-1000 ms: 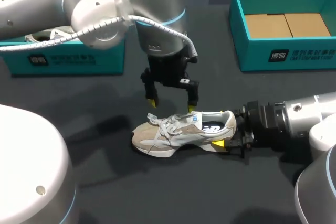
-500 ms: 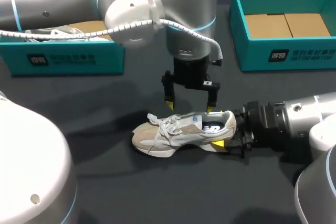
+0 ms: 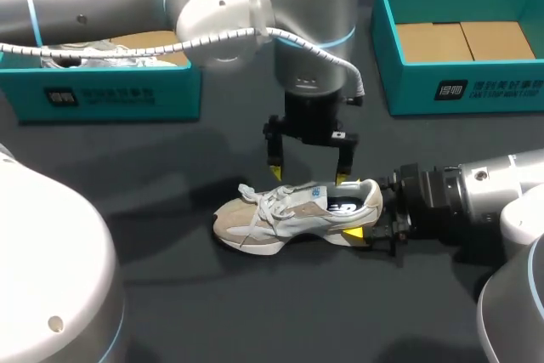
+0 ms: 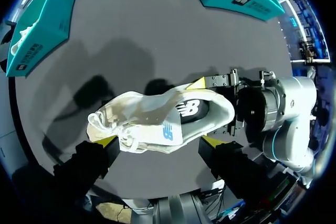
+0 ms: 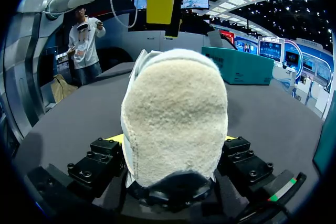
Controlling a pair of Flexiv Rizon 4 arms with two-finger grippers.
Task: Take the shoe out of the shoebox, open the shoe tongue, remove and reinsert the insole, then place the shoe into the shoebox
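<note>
Head view showed a beige and white sneaker [image 3: 293, 214] lying on its sole on the dark table [image 3: 187, 295], toe toward the left arm's side and heel toward the right arm's. The right gripper [image 3: 372, 220] came in low along the table and was clamped on the heel, with one yellow fingertip [image 3: 353, 233] showing beside the sole. The left gripper [image 3: 308, 175] hung straight down over the sneaker with its fingers apart, one tip by the laces and the other at the rim of the opening; whether they touched could not be told.

The left wrist view looked down on the sneaker [image 4: 157, 119] lying between the spread fingers of the left gripper [image 4: 157, 141], with the right gripper [image 4: 223, 106] at the heel. The right wrist view showed the fuzzy heel [image 5: 176, 114] pressed between the fingers of the right gripper [image 5: 173, 163].

Behind the sneaker stood an open teal shoebox [image 3: 459, 91] lined with cardboard [image 3: 463, 40]. A second teal box [image 3: 102, 95] stood well apart from it, partly hidden by the left arm.
</note>
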